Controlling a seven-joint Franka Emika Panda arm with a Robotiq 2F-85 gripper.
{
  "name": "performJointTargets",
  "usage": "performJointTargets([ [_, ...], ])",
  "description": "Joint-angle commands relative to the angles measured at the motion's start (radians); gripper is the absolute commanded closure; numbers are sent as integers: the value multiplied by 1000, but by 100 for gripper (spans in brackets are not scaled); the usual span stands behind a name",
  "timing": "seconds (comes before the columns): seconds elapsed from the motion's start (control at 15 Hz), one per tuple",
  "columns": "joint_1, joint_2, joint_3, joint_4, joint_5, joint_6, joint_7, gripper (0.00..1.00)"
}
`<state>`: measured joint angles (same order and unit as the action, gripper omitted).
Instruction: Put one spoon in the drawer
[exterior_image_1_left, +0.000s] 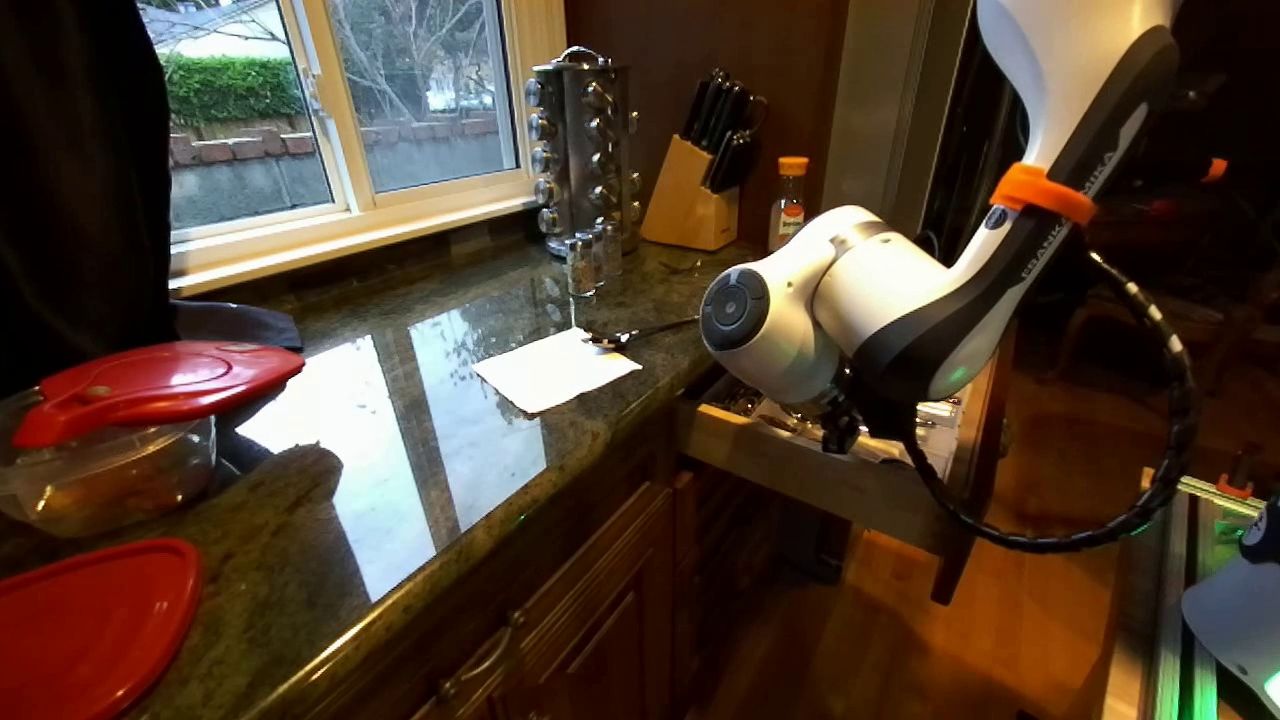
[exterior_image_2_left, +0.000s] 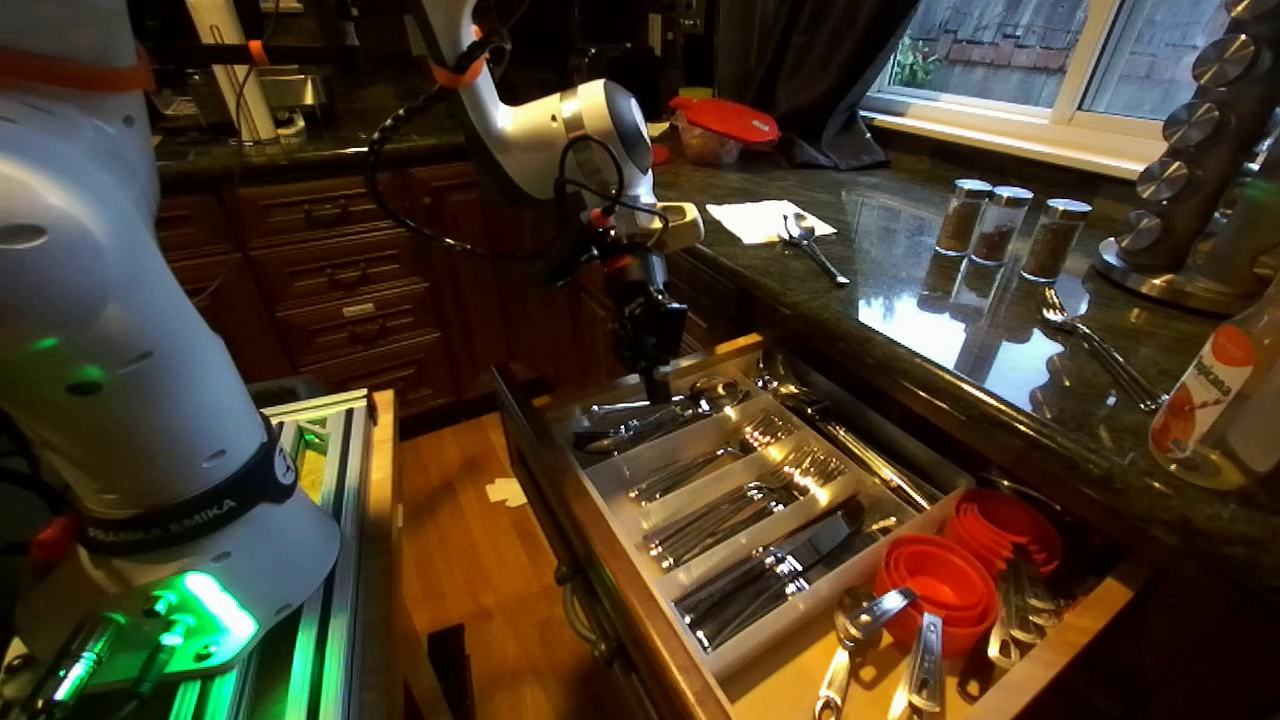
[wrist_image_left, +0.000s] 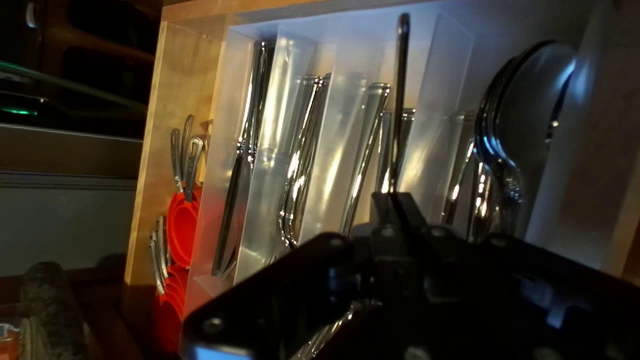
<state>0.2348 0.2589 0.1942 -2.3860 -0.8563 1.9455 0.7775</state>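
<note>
Spoon (wrist_image_left: 398, 103), to judge by the task, pinched in the end effector (wrist_image_left: 392, 197): clamped, with both fingers drawn together on a thin, shiny length. Seen only edge-on in the wrist view, reaching toward the far rim; with no bowl to make out, not certainly a spoon at all. Held over the far left part of the open drawer (exterior_image_2_left: 775, 675) in an exterior view, around the divided tray (wrist_image_left: 330, 170). Touching or just clear of the tray: cannot tell. To the right in the wrist view, a nest of spoons (wrist_image_left: 505, 145) in a compartment, probably the right home for this piece. On the counter (exterior_image_2_left: 780, 178), a loose spoon (exterior_image_2_left: 806, 238) with bowl on a white sheet (exterior_image_2_left: 745, 222) and handle running off to the near right.

Likely light, stiff and hard to harm, being metal, but smooth and slippery, so apt to pivot in so narrow a pinch after any knock against a divider. Best gripped across the flats of the handle, close to the neck and the balance point. Best lowered lengthwise along the compartment before release.
</note>
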Motion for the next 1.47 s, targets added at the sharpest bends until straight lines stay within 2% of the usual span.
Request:
performJointTargets([
  [0.0, 33, 47, -13, 34, -66, -44, 48, 99],
  [0.53, 43, 125, -15, 87, -116, -76, 49, 99],
  [0.6, 46, 131, -14, 91, -124, -78, 45, 75],
  [0.8, 56, 122, -5, 101, -134, -114, 27, 56],
  [1.13, 73, 58, 25, 83, -120, -142, -14, 19],
  [1.27, 61, 10, 40, 67, -80, -127, -76, 3],
  [1.4, 42, -64, 48, 40, -47, -110, -165, 0],
])
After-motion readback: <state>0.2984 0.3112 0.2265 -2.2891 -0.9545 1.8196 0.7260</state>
